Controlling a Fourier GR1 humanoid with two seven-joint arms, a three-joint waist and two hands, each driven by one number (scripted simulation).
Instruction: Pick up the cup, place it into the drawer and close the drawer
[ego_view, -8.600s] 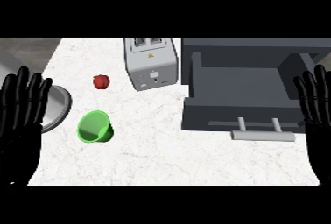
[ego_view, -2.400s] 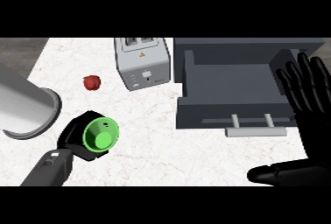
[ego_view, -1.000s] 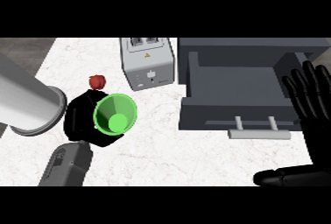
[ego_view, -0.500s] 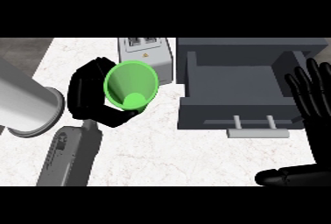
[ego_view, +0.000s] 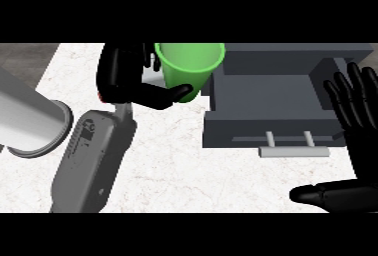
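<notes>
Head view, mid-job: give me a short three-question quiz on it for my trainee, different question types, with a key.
1. Short answer: is the right hand at the view's right edge open or shut?
2. Multiple choice: what holds the green cup? A. the left hand B. the right hand C. nothing
3. True or false: the drawer is shut.
Key: 1 open; 2 A; 3 false.
</notes>
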